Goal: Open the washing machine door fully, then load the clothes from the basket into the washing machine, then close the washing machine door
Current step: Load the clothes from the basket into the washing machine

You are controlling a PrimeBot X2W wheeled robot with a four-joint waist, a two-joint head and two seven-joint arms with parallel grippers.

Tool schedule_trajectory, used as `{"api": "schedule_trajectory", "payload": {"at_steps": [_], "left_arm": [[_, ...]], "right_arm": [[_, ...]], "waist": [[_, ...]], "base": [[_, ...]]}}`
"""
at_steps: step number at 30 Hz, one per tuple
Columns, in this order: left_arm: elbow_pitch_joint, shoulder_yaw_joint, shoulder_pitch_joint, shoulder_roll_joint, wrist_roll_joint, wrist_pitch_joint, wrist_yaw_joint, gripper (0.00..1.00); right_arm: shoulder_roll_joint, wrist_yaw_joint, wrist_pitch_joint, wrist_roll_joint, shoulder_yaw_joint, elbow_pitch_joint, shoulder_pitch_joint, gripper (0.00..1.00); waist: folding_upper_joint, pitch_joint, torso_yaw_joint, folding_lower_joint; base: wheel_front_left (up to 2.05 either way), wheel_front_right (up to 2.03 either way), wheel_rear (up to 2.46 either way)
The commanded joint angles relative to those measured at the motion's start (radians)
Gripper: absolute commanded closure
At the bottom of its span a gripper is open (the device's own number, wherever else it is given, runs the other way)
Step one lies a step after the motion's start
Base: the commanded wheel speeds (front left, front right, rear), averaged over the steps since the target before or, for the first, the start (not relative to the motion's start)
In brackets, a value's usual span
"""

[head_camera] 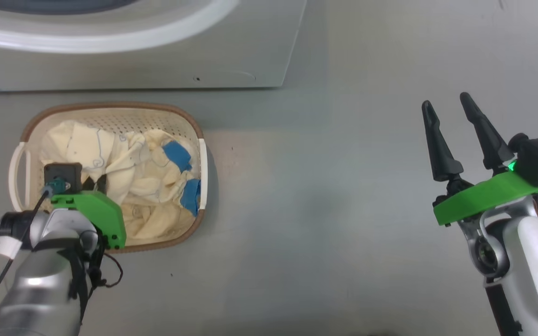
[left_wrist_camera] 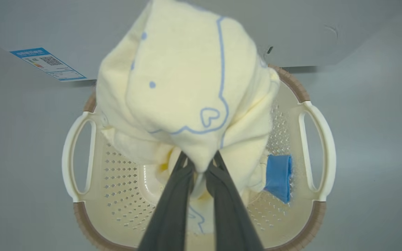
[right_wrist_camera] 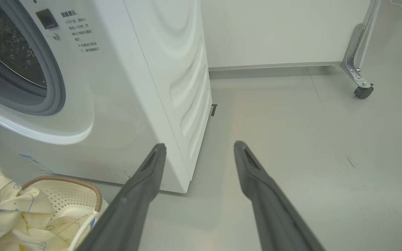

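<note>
Cream basket (head_camera: 110,106) sits on the grey floor (head_camera: 343,210) right in front of the washing machine (head_camera: 157,65), left gripper (left_wrist_camera: 201,164) pinched tight on the clothes (left_wrist_camera: 187,69) above it, right gripper (head_camera: 446,100) spread wide, off to the side, gripping nothing.

Up close the clothes (left_wrist_camera: 187,87) are soft matt cloth, kinda fleecy, blue cuffs included. The basket (left_wrist_camera: 124,167) is smooth cream plastic with a slight sheen, punched with holes, and its brown rim is moulded to look woven. At upper left of the right wrist view the washing machine (right_wrist_camera: 173,69) is smooth white with a satin gloss, and its drum (right_wrist_camera: 12,52) is shiny perforated steel. The floor (head_camera: 343,210) is smooth, dull grey. The right gripper (right_wrist_camera: 198,146) looks like matt dark plastic.
</note>
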State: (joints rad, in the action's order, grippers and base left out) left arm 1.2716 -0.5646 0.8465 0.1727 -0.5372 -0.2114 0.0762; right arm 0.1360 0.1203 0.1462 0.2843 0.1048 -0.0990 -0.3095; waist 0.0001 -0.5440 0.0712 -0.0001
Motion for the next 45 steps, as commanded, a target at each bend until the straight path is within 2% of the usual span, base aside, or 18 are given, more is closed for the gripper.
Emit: {"api": "schedule_trajectory", "payload": {"at_steps": [1, 5, 8, 9, 14, 23, 34, 45], "left_arm": [[-0.021, 0.022, -0.027, 0.036, 0.005, -0.031, -0.018, 1.00], [-0.095, 0.039, -0.064, 0.042, 0.010, -0.049, -0.050, 1.00], [-0.239, 0.083, -0.115, 0.059, 0.020, -0.050, -0.079, 1.00], [-0.239, 0.083, -0.115, 0.059, 0.020, -0.050, -0.079, 1.00], [-0.471, 0.171, -0.241, 0.080, 0.056, -0.050, -0.108, 1.00], [-0.792, 0.312, -0.446, 0.074, 0.147, -0.050, -0.111, 1.00], [-0.931, 0.429, -0.652, 0.031, 0.193, -0.050, -0.100, 1.00], [-0.990, 0.478, -0.759, 0.006, 0.225, -0.050, -0.080, 1.00]], "right_arm": [[0.004, 0.010, -0.002, 0.003, 0.014, 0.023, 0.025, 0.00], [0.000, 0.010, -0.001, 0.006, 0.009, 0.013, 0.042, 0.00], [-0.003, 0.010, -0.001, 0.007, 0.003, 0.007, 0.056, 0.00], [-0.003, 0.010, -0.001, 0.007, 0.003, 0.007, 0.056, 0.00], [-0.010, 0.010, -0.001, 0.009, 0.000, -0.003, 0.081, 0.00], [-0.021, 0.010, 0.002, 0.015, -0.012, -0.019, 0.129, 0.00], [-0.036, 0.010, 0.003, 0.018, -0.030, -0.032, 0.202, 0.00], [-0.053, 0.010, -0.005, 0.020, -0.049, -0.020, 0.254, 0.00]], "waist": [[-0.0001, 0.071, -0.016, 0.0001], [-0.0001, 0.132, -0.023, 0.0001], [-0.0001, 0.174, -0.031, 0.0001], [-0.0001, 0.174, -0.031, 0.0001], [-0.0001, 0.241, -0.043, 0.0001], [-0.0001, 0.350, -0.067, 0.0001], [-0.0001, 0.485, -0.078, 0.0001], [-0.0001, 0.551, -0.090, 0.0001]], "base": [[0.00, 0.00, 0.00], [0.00, 0.00, 0.00], [0.00, 0.00, 0.00], [0.00, 0.00, 0.00], [0.00, 0.00, 0.00], [0.00, 0.00, 0.00], [0.00, 0.00, 0.00], [0.00, 0.00, 0.00]]}}
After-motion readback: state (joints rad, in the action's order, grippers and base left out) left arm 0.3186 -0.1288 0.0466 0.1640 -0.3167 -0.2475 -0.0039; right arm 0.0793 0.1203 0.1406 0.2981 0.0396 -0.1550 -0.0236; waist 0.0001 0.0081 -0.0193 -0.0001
